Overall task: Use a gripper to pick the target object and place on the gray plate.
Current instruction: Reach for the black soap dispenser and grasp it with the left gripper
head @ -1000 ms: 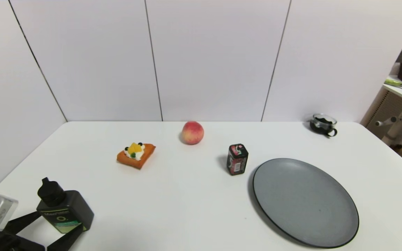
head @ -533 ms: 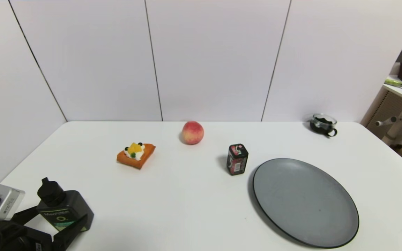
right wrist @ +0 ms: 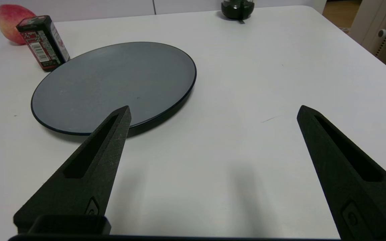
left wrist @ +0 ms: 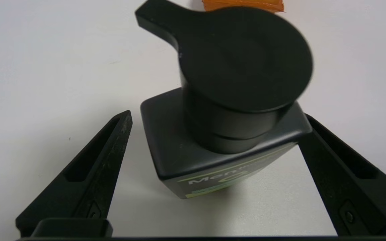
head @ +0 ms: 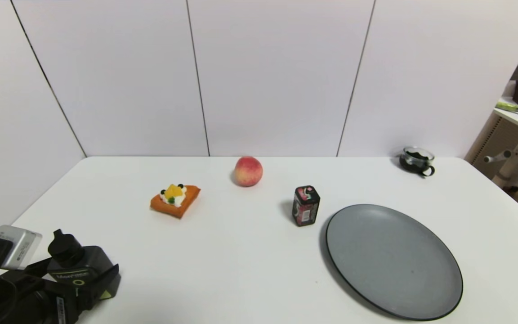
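The target object, a squat dark bottle (head: 81, 265) with a black spouted cap and green label, stands upright at the table's near left. My left gripper (head: 81, 275) is open and straddles it. In the left wrist view the bottle (left wrist: 166, 140) sits between the fingers of the left gripper (left wrist: 218, 115): one finger touches a corner of the bottle and a small gap remains at the other. The gray plate (head: 394, 261) lies empty at the near right. My right gripper (right wrist: 213, 108) is open and empty, low over the table beside the plate (right wrist: 112, 83).
A red-black tin (head: 305, 205) stands just left of the plate's far edge. A peach (head: 248, 171) and an orange cake slice (head: 175, 199) lie farther back. A small glass cup (head: 416, 160) sits at the far right by the wall.
My left gripper has advanced towards the bottle, so its fingers now flank the bottle's body. The bottle has stayed in place. Nothing else has moved.
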